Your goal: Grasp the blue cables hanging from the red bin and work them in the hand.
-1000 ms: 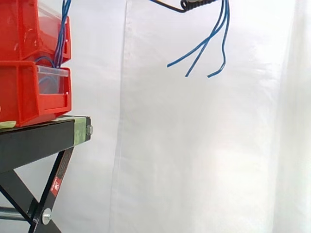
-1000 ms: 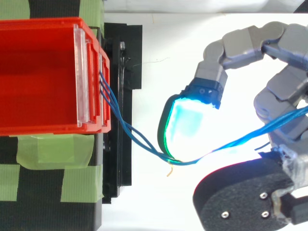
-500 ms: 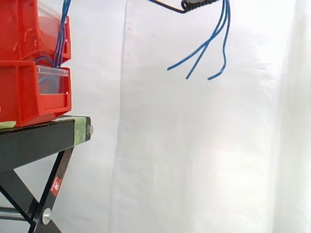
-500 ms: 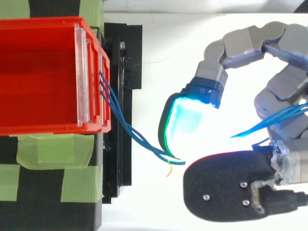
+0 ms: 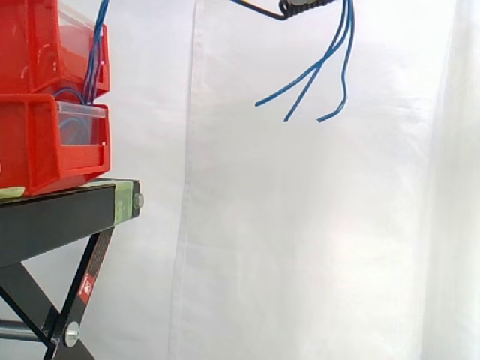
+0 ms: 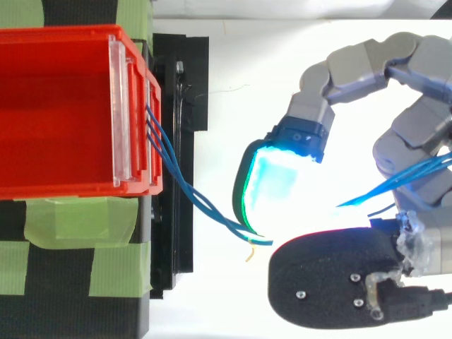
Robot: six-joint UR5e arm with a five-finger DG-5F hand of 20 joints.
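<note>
The robot hand (image 6: 357,62), at the right of the top view, is curled round the thin blue cables (image 6: 198,200). They run slack and loosely twisted from the front of the open red plastic bin (image 6: 63,39) at upper left, passing under a glowing cyan fingertip pad (image 6: 272,180) and beside a rounded matte black pad (image 6: 332,279). The slim, smooth strands could slip out between these broad pads, or a hard pull could drag them from the bin. In the side view their kinked loose ends (image 5: 344,71) dangle at upper right, free to snag.
</note>
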